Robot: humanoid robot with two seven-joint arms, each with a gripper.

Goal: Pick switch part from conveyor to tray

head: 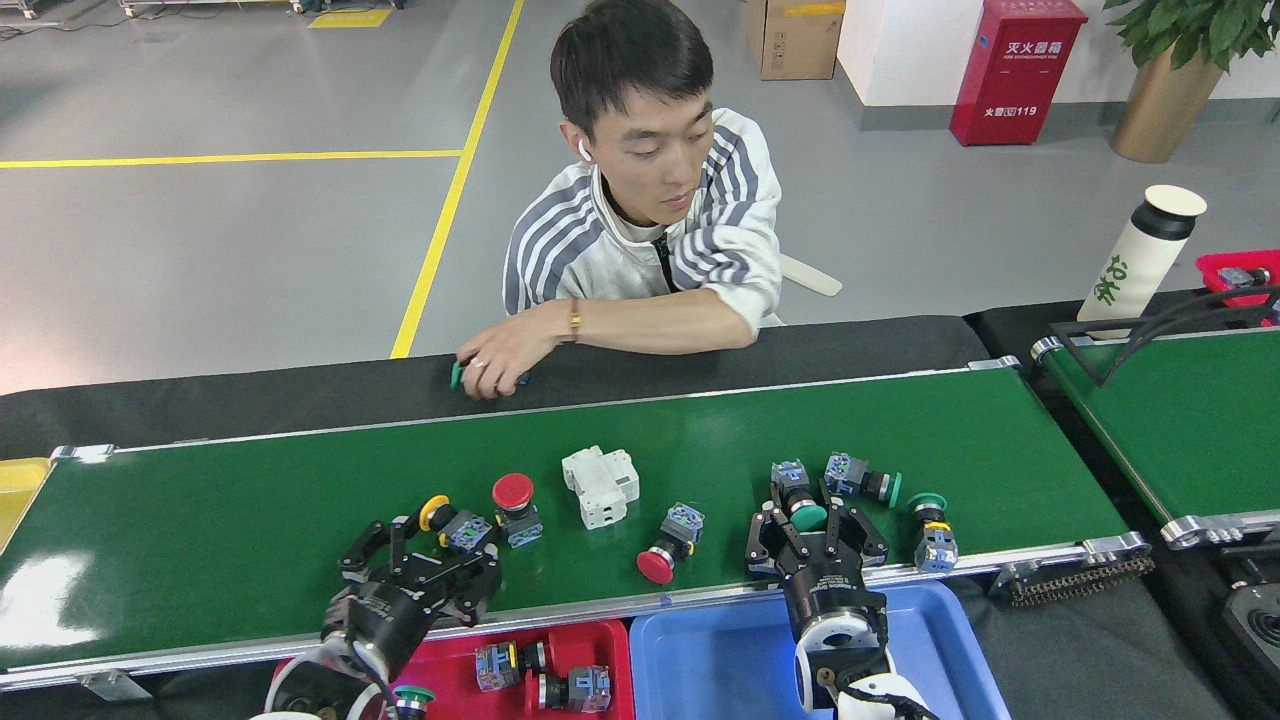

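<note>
Red plastic shallow tray (600, 640) at the near edge, two switch parts with black bodies and blue-grey blocks (545, 675) and a green-capped one lying in it; blue plastic tray of like size (720, 650) just right of it. Left black claw (425, 555) reaches over the near silver rail, fingers spread, nothing pinched, tips just short of the yellow-capped switch part (452, 525) on the long glossy green conveyor belt (250, 520). Right black claw (815, 525) is also over the near rail, fingers either side of the green-capped switch part (795, 495); cannot tell if they touch it. On the belt, left to right: yellow-capped part, red mushroom-capped switch standing upright (515, 507) just beside it, white rectangular breaker block (600, 485), red-capped switch lying on its side (668, 545), the green-capped part at the right claw, a second green-capped switch lying on its side (860, 480) just behind it, a third green-capped switch lying on its side near the right end. Beyond the belt, a black padded surface strip (850, 345). Person in a white and grey striped jacket (640, 240) leans on it, one hand (495, 360) closed over a green-edged part. Far right: smaller green belt (1180, 420), white bottle with black collar (1135, 255). Far back: red fire cabinet (1015, 70), cardboard box (795, 35).
</note>
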